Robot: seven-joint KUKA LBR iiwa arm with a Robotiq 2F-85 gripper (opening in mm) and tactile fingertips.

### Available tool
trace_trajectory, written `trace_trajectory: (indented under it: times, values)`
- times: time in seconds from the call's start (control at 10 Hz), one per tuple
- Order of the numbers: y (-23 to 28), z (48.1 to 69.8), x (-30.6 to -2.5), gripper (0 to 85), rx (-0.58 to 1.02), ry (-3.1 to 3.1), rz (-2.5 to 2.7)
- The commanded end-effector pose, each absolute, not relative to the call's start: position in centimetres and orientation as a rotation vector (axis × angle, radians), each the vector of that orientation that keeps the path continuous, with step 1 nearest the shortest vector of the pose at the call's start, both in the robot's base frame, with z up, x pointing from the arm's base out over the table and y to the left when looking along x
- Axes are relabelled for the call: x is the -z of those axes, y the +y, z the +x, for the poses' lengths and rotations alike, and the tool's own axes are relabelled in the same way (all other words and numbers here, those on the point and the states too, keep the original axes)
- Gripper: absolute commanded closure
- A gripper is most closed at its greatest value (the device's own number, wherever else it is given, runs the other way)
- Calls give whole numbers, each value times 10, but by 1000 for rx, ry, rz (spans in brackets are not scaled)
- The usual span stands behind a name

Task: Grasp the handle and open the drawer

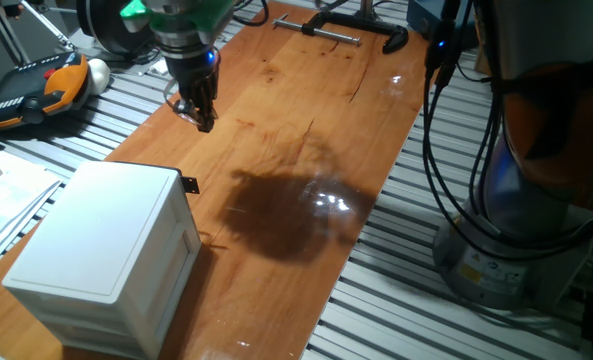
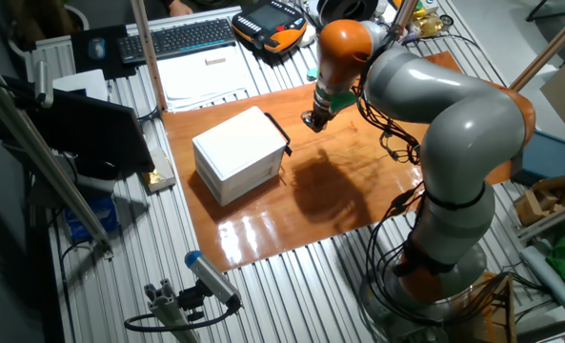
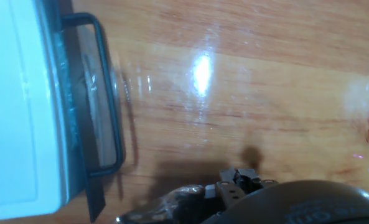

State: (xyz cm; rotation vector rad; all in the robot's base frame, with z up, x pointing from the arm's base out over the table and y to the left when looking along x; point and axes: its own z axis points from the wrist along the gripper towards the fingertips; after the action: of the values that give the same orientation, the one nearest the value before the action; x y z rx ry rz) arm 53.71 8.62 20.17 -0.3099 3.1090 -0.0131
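Observation:
The white cabinet [image 1: 106,245] stands on the wooden table top; it also shows in the other fixed view [image 2: 236,152]. Its top drawer [image 1: 181,225] sits flush with the front. The small black handle [image 1: 189,184] sticks out from the drawer's upper front edge. It shows as a thin black loop in the hand view [image 3: 103,93] and as a dark line in the other fixed view [image 2: 278,131]. My gripper [image 1: 202,118] [image 2: 312,120] hangs above the table, apart from the handle and out in front of the cabinet. Its fingers point down and hold nothing; they are shut.
A large black clamp [image 1: 348,30] lies at the far end of the wooden board [image 1: 306,150]. An orange and black pendant [image 1: 38,90] lies left of it on the slatted bench. Black cables [image 1: 446,140] hang at the right beside the robot base [image 2: 444,248].

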Motion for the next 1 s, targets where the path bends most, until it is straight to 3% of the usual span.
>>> trace_trajectory:
  times: [0.0,0.9]
  values:
    - [87,537,-201,843,7,3110,-317]
    - [97,539,-201,843,-12,3113,-303]
